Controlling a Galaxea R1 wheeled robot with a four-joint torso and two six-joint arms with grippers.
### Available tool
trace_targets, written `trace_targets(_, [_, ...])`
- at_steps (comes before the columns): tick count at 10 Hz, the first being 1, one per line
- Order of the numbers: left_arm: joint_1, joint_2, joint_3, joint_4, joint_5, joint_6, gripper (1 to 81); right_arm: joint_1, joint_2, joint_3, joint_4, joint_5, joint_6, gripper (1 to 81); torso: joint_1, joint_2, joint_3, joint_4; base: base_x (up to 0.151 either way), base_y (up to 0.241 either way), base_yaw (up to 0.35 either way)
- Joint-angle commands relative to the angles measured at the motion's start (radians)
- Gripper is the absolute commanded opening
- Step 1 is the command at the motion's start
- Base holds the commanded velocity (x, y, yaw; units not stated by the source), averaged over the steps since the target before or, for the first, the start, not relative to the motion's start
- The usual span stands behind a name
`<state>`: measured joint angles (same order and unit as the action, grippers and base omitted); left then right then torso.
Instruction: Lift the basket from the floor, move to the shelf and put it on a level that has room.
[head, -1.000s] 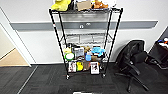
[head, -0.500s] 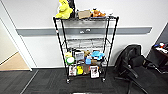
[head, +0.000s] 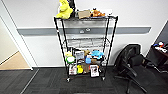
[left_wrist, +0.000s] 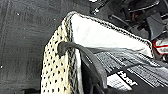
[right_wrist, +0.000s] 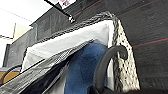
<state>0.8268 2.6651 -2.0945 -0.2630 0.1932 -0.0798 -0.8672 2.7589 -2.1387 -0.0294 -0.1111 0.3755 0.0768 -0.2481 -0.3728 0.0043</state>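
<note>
Fingers of your left gripper (left_wrist: 75, 53) are hooking, dark and curved, over the rim of the small rectangular woven basket (left_wrist: 56, 75) with pale beige wicker sides; whether they are clamped tight you cannot tell from the left wrist view. Your right gripper (right_wrist: 110, 62) is doing the same on another side of the basket, one curved finger arching over the braided rim beside a blue cloth item (right_wrist: 82, 70) lying inside against the white lining. Both wrist views are showing the basket hanging above the dark charcoal carpet floor (left_wrist: 22, 32).

In the head view you are facing the tall narrow black wire shelf (head: 86, 47) at the centre of the frame, standing against the white wall. Its top tier is carrying a yellow plush toy (head: 65, 10) at upper left centre and a small brown box (head: 84, 14) beside it. The second tier from the top (head: 86, 42), a silver-grey wire grid, is lying below that. The lower tiers are crowded with small colourful items. A black office chair (head: 131, 65) is sitting at lower right.
</note>
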Motion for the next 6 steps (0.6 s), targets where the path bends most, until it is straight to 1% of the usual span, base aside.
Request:
trace_targets(1, [-0.123, 0.018, 0.042, -0.022, 0.032, -0.002, 1.0, 0.130, 0.017, 0.042, 0.006, 0.013, 0.008, 1.0, 0.000, 0.000, 0.044, 0.000, 0.000, 0.000, 0.000])
trace_targets(2, [-0.123, 0.017, 0.042, -0.024, 0.032, 0.000, 1.0, 0.127, 0.017, 0.042, 0.006, 0.013, 0.009, 1.0, -0.004, 0.008, 0.078, 0.000, 0.000, 0.000, 0.000])
trace_targets(3, [-0.123, 0.013, 0.048, -0.024, 0.031, 0.003, 1.0, 0.125, 0.015, 0.042, 0.006, 0.013, 0.009, 1.0, -0.005, 0.011, 0.097, 0.000, 0.000, 0.000, 0.000])
trace_targets(5, [-0.123, 0.004, 0.057, -0.024, 0.032, 0.005, 1.0, 0.125, 0.012, 0.043, 0.006, 0.013, 0.009, 1.0, -0.007, 0.012, 0.151, 0.000, 0.000, 0.000, 0.000])
trace_targets(6, [-0.123, 0.000, 0.057, -0.025, 0.032, 0.005, 1.0, 0.125, 0.012, 0.042, 0.006, 0.013, 0.009, 1.0, -0.008, 0.012, 0.100, 0.000, 0.000, 0.000, 0.000])
